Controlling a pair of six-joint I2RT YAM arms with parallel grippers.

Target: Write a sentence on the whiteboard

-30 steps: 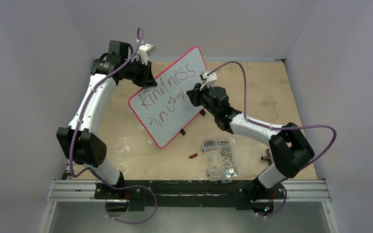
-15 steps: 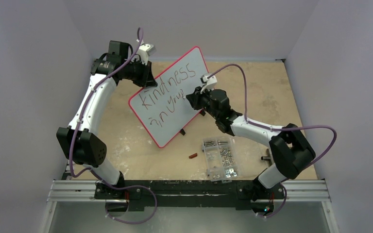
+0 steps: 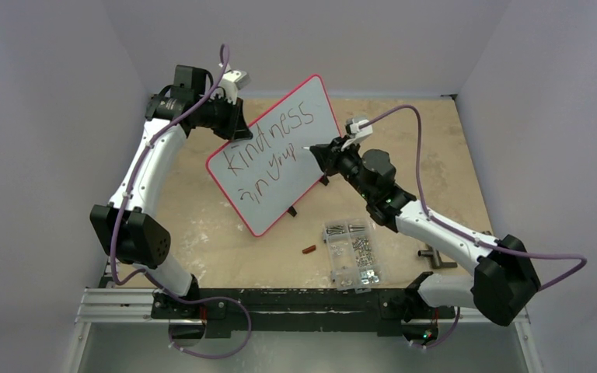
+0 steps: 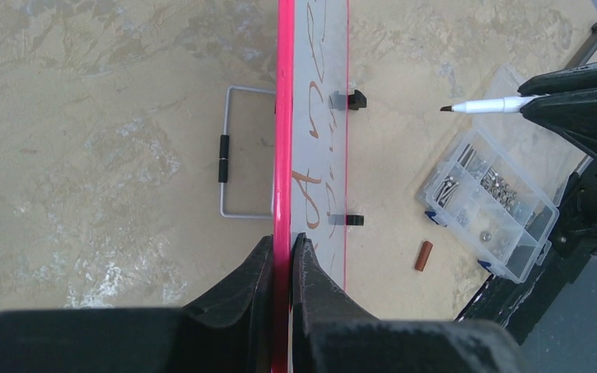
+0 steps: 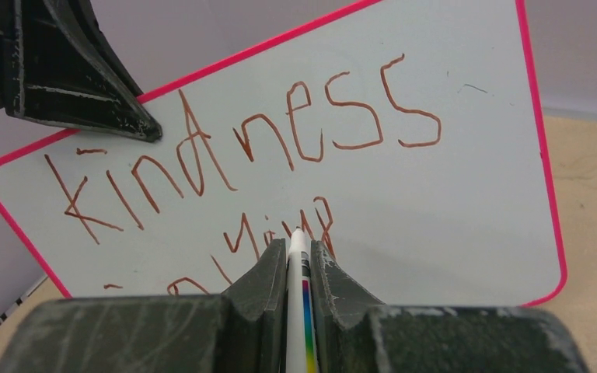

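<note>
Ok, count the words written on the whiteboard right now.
3. "kindness" runs along the top line of the whiteboard; "in" starts the second line at its left; "your" follows to its right. None seems hidden in the top view.

The whiteboard (image 3: 278, 203) — a white rectangle with rounded corners and a thin red-pink rim — stands steeply tilted on its lower long edge, set diagonally near the middle of the workspace. Its upper rim is pinched between the closed fingers of the left gripper (image 4: 283, 242), and two small black clip feet (image 4: 349, 99) show at its base. The sentence (image 5: 241, 148) runs in two slanted lines of reddish-brown marker — a large "kindness" above a smaller, scrawled "in your" — with the lower part of the face blank.
</note>
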